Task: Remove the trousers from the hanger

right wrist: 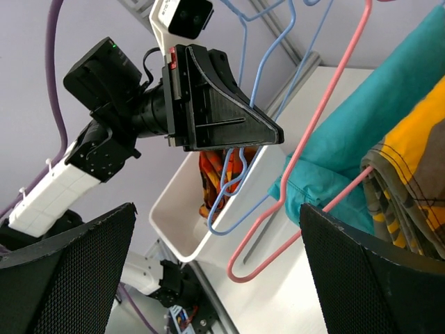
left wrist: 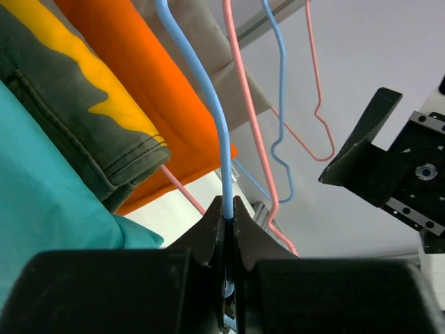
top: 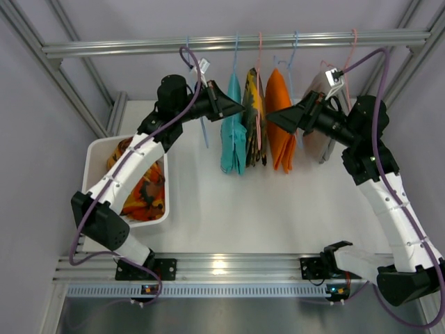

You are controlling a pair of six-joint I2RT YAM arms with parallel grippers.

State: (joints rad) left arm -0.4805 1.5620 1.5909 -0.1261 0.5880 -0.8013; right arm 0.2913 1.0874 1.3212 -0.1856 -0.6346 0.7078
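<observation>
**Step in hand: moving the hanger along the rail before the cloth comes off.**

The left gripper (left wrist: 229, 212) is fully closed on the wire of a light-blue hanger (left wrist: 208, 97). Its jaws are pinched flat against the wire with no gap showing. In the overhead view its tip sits at the upper edge of the teal trousers (top: 233, 139). The pinched wire is therefore probably the hanger that carries them, though the frames do not confirm this.

The teal trousers hang folded from the rail (top: 139, 46) at 12 o'clock of the table (top: 229, 216). At 3 o'clock of them hang a yellow-and-grey garment (top: 254, 115) and then an orange garment (top: 279, 132). The patterned trousers (top: 142, 191) lie in the white bin (top: 90, 174) at 9 o'clock of the table, off any hanger.

The right gripper (top: 279, 118) is spread wide and holds nothing. It hangs by the top of the orange garment, facing the left gripper, with the yellow-and-grey garment between it and the teal trousers.

**Next move (judgement).**
1. The left gripper must move the pinched hanger along the rail.
2. The right gripper must stay open while the left gripper moves the wire.
3. The neighbouring garments and a pink hanger (right wrist: 292, 174) crowd the wire, so the left gripper must move that hanger only.
</observation>
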